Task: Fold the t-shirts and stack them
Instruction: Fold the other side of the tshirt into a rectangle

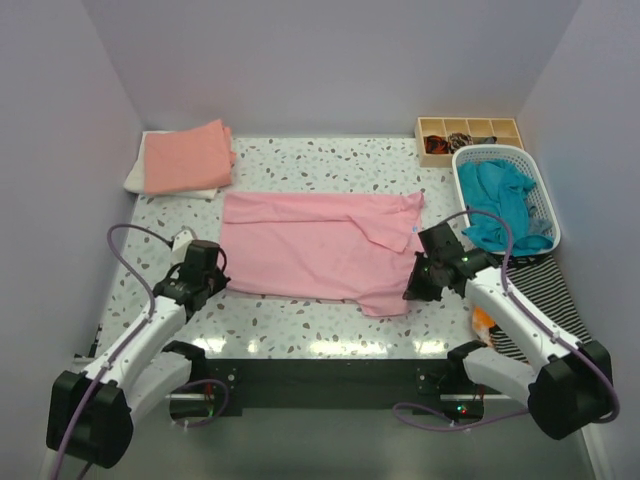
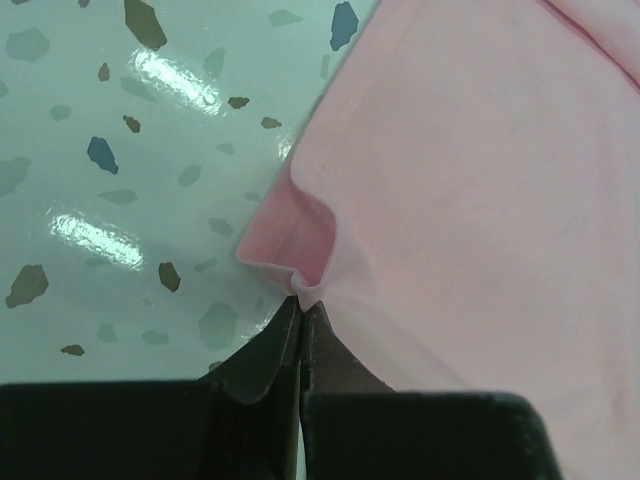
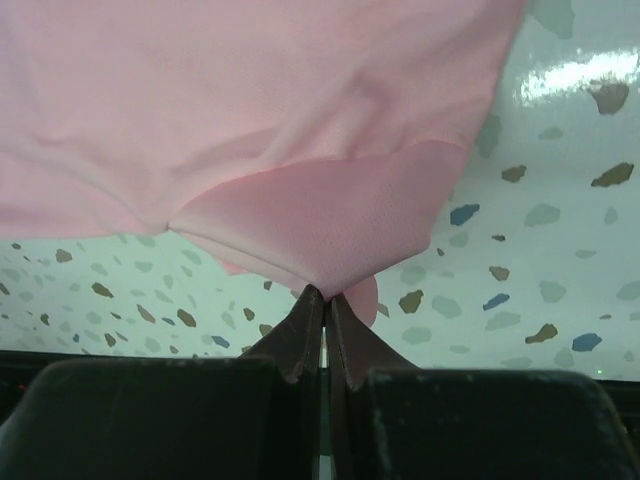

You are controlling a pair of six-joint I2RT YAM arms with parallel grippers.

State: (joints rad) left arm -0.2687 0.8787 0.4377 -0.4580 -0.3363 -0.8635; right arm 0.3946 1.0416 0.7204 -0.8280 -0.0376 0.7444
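Pinching hem of soft light pink cotton t-shirt (image 1: 320,245) with left gripper (image 2: 300,305); clamping opposite edge fold with right gripper (image 3: 323,295). Spread flat between both claws on speckled tabletop (image 1: 300,320).

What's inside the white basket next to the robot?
A crumpled teal t-shirt lies in the white basket, filling most of it. Whether anything else sits underneath cannot be seen, because the shirt hides it.

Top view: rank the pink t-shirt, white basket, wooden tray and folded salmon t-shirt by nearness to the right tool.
1. pink t-shirt, pinched in the right tool.
2. white basket, to its right.
3. wooden tray, back right.
4. salmon t-shirt, back left.
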